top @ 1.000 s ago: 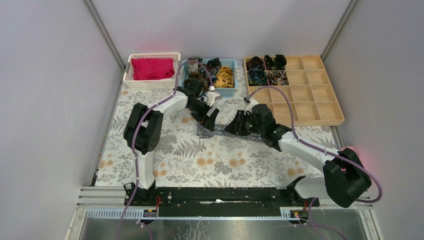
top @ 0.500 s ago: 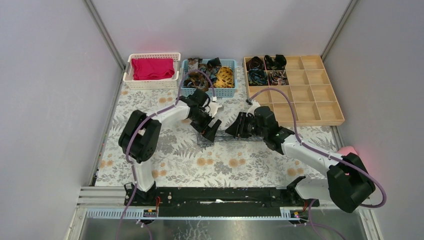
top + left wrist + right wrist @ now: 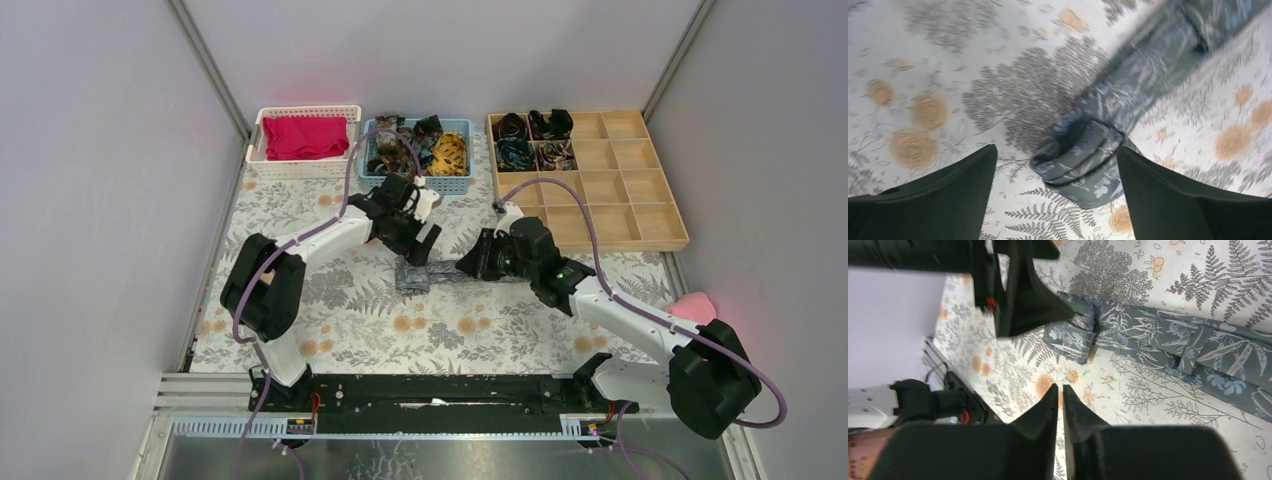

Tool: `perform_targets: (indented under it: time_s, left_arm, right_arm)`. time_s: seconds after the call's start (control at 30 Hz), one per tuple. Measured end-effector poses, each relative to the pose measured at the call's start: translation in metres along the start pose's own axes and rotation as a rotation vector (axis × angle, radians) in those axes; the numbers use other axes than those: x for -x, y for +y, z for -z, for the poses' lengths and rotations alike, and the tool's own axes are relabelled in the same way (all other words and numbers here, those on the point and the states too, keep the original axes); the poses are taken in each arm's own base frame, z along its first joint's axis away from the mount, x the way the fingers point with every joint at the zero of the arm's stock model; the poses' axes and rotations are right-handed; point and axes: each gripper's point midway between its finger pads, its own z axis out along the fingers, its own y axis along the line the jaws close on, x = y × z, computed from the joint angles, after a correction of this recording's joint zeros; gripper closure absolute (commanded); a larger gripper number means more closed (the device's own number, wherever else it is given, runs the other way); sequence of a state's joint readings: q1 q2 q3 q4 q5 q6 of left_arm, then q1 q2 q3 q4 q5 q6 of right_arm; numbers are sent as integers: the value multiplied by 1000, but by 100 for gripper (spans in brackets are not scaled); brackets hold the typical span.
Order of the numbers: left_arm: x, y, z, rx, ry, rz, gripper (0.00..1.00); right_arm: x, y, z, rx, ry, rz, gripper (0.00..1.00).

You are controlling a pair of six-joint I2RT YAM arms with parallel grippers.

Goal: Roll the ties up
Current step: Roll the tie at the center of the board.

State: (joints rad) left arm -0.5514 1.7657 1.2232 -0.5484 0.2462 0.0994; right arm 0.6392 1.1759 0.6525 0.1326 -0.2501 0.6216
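Since a second ago, the right gripper's fingers have been drawn closer together; they are now nearly closed on nothing. The grey leaf-patterned tie, its left end rolled into a short coil, is laid just before the blue basket. The left gripper is held wide open over the coil.

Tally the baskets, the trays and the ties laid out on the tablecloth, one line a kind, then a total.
Baskets: 2, the white basket and the blue basket
Trays: 1, the wooden tray
Ties laid out on the tablecloth: 1, the grey tie
Total: 4
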Motion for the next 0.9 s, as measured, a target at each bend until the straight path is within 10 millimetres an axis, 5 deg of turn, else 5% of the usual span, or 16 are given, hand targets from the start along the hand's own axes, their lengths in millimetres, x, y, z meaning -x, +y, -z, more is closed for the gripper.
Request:
perform_targets:
  time_s: [0.07,0.17,0.27,0.33,0.57,0.9]
  left_arm:
    - [11,15,7,48,-48,53,16]
    - [27,38,18,93,-118,146,43]
    - [41,57,28,127,-171,228,83]
    - [53,62,36,137,-204,250,98]
    - [66,53,35,68,-222,261,100]
    - [19,74,-22,-66,-60,394,100]
  right_arm:
    - [-6,0,0,-15,12,21,99]
    - [-24,3,-2,-34,52,79,100]
    - [-44,7,-8,-51,114,145,100]
    - [-57,8,-14,-76,159,197,100]
    - [-90,20,-42,-158,267,414,100]
    - [-116,-25,-81,-332,302,509,100]
